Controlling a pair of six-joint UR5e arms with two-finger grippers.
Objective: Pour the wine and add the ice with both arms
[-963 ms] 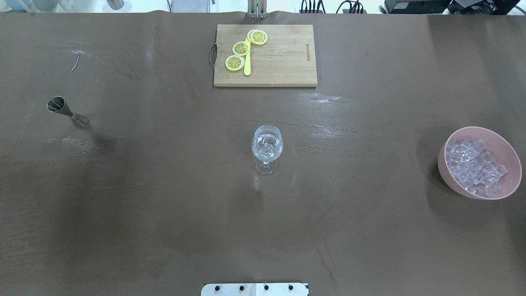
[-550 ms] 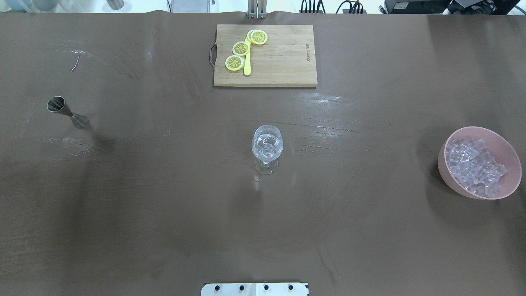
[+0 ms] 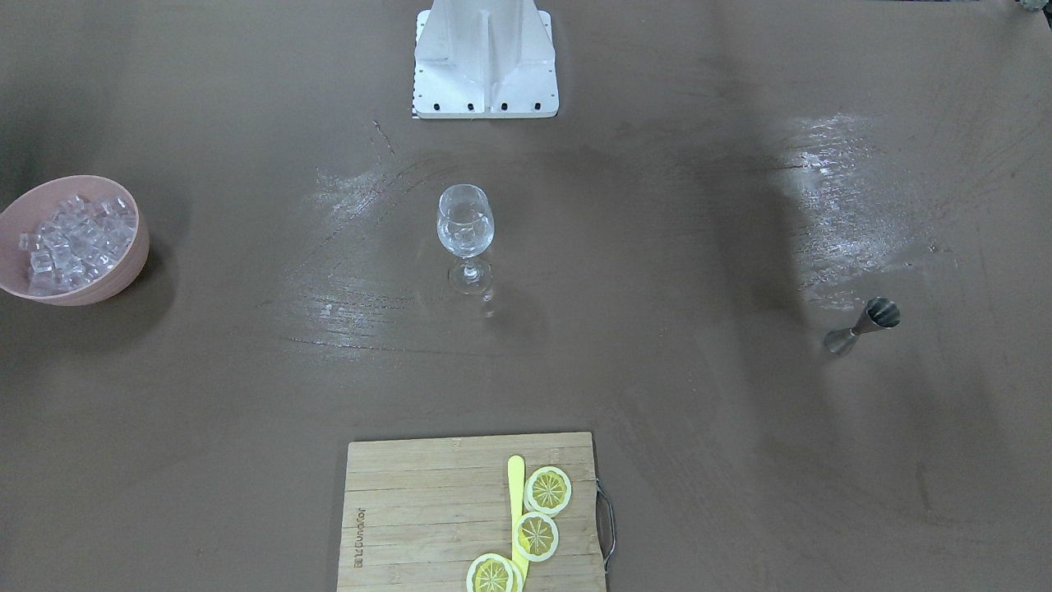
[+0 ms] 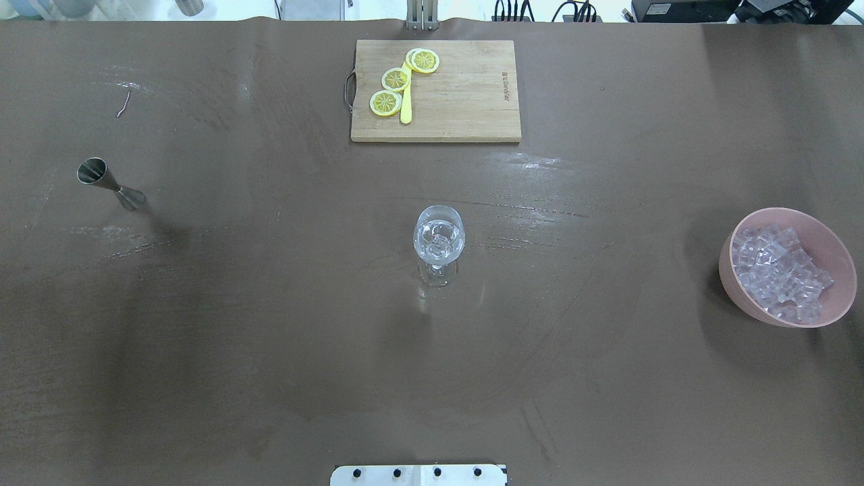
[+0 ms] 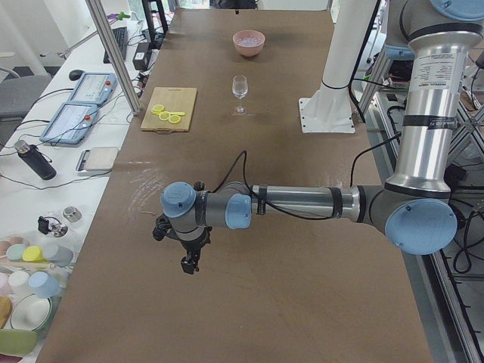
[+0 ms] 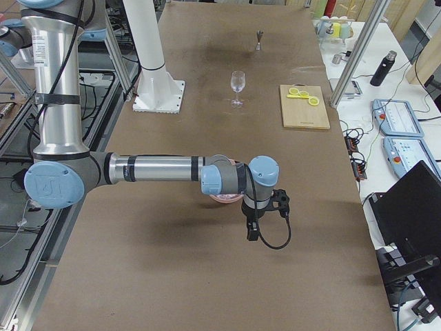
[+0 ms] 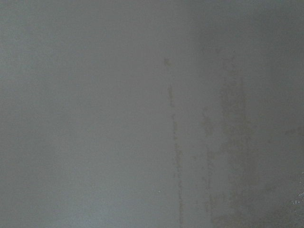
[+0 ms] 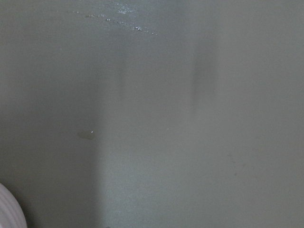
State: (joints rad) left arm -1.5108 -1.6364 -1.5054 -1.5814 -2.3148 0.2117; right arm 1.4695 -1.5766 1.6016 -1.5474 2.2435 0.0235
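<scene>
The wine glass (image 4: 439, 241) stands upright at the table's middle with a few clear ice cubes in its bowl; it also shows in the front view (image 3: 466, 228). More ice (image 4: 776, 270) fills a pink bowl (image 4: 840, 263) at the right end. No gripper shows in the overhead or front view. In the exterior left view my left gripper (image 5: 187, 264) points down over bare table, far from the glass (image 5: 240, 85). In the exterior right view my right gripper (image 6: 252, 234) points down just beside the bowl (image 6: 224, 199). I cannot tell whether either is open or shut.
A steel jigger (image 4: 109, 183) stands at the left end. A wooden cutting board (image 4: 466, 101) with lemon slices (image 4: 397, 79) and a yellow knife lies at the far middle. The white pedestal base (image 3: 485, 57) stands at the robot's side. Both wrist views show bare brown table.
The glass, bowl, jigger and board have not moved. Only the faint shadows at the table's two ends have shifted a little.
</scene>
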